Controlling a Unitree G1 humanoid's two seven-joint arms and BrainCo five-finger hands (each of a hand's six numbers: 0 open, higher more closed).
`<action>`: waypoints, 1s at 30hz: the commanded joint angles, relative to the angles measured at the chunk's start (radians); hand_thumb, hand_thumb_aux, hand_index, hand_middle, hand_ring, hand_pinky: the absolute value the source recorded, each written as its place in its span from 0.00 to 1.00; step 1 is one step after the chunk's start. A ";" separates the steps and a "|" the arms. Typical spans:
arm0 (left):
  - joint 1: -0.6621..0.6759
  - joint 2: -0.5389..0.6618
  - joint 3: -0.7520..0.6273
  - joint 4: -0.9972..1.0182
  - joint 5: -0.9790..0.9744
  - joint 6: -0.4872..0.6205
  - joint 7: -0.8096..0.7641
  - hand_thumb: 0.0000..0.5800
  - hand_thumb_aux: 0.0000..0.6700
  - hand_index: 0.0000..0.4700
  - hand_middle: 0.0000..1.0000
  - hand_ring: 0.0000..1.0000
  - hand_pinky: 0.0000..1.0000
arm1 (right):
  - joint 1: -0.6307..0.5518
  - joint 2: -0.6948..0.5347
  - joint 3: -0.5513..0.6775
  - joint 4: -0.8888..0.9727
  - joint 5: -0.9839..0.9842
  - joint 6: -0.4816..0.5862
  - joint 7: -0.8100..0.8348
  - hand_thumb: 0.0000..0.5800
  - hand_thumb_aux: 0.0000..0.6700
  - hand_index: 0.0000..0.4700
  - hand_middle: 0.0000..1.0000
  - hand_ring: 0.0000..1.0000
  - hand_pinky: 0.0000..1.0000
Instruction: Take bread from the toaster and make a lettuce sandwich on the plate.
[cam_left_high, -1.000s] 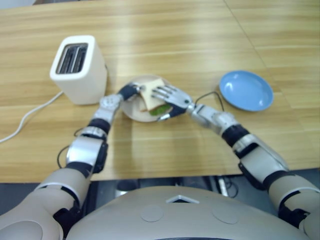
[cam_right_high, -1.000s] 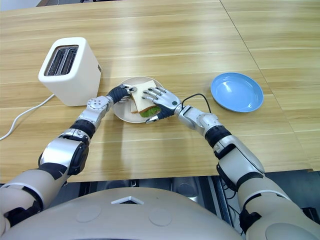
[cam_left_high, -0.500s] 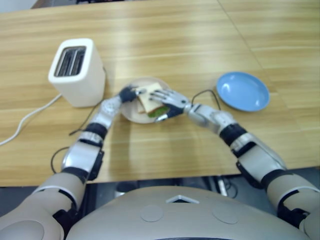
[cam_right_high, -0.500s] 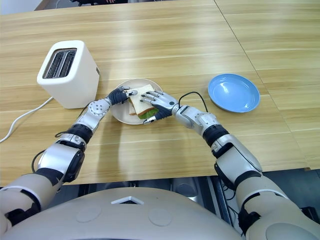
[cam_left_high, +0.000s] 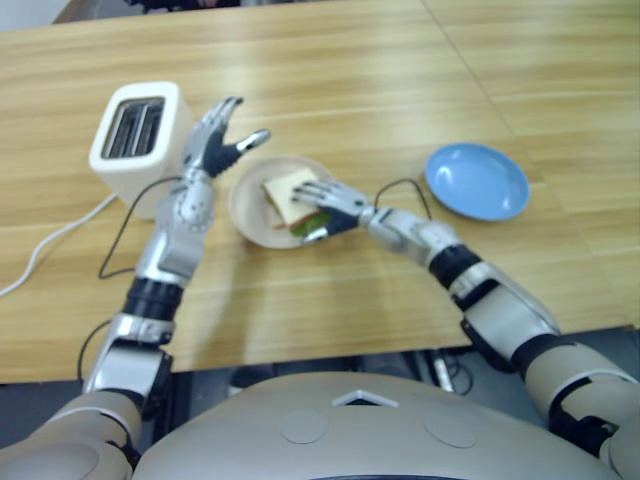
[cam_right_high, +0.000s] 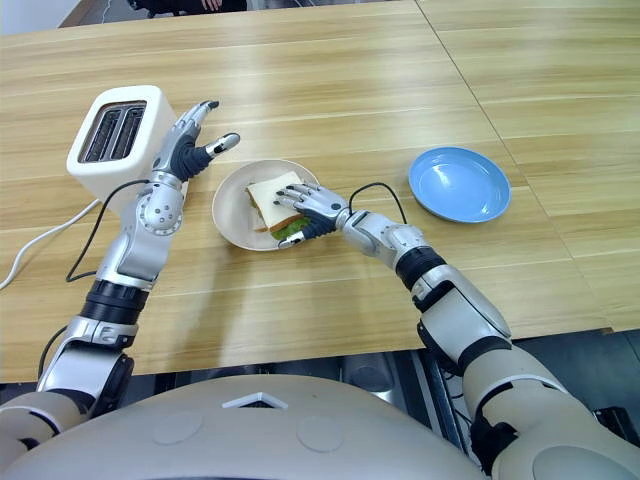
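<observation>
Left hand (cam_right_high: 185, 150): held up above the tabletop (cam_right_high: 330, 90); fingers spread wide and straight, holding nothing; thumb splayed out to the right
Right hand (cam_right_high: 318, 208): low over the right side of the cream plate (cam_right_high: 226, 205); fingers fanned across the top slice, thumb tucked at the near edge by the lettuce (cam_right_high: 289, 231), the hand only resting on the sandwich, not pinching it
Sandwich (cam_right_high: 268, 193): lies flat on the cream plate, partly under the right fingers; pale top slice, its left half bare; well below and to the right of the left fingers
Lettuce: green leaf showing out of the sandwich's near edge, between the right fingers and thumb
Cream plate: on the tabletop under the right fingers; its left rim near the left forearm, below the left fingers
Toaster (cam_right_high: 110, 150): white, upright, two slots on top; just left of the left fingers, apart from them
White power cord (cam_right_high: 35, 252): runs from the toaster's base towards the left edge, well left of both sets of fingers
Blue plate (cam_right_high: 460, 185): on the tabletop well to the right of the right fingers, beyond the right forearm
Black cable (cam_right_high: 375, 187): loops on the tabletop just behind the right wrist, between the right fingers and the blue plate
</observation>
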 joint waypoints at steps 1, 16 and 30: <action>0.041 -0.024 0.031 0.027 -0.207 -0.045 -0.163 0.03 0.02 0.02 1.00 1.00 1.00 | 0.103 -0.068 -0.081 -0.101 0.079 -0.084 -0.116 0.00 0.00 0.00 0.00 0.00 0.00; 0.254 0.110 0.130 -0.227 -0.527 0.036 -0.486 1.00 1.00 0.98 1.00 1.00 1.00 | 0.530 -0.221 -0.490 -0.851 0.286 -0.087 -0.019 0.00 0.00 0.00 0.00 0.00 0.00; 0.398 0.355 0.173 -0.248 -0.427 -0.021 -0.573 1.00 1.00 0.98 1.00 1.00 1.00 | 0.653 -0.336 -0.410 -0.900 0.237 0.027 0.342 1.00 1.00 0.98 1.00 1.00 1.00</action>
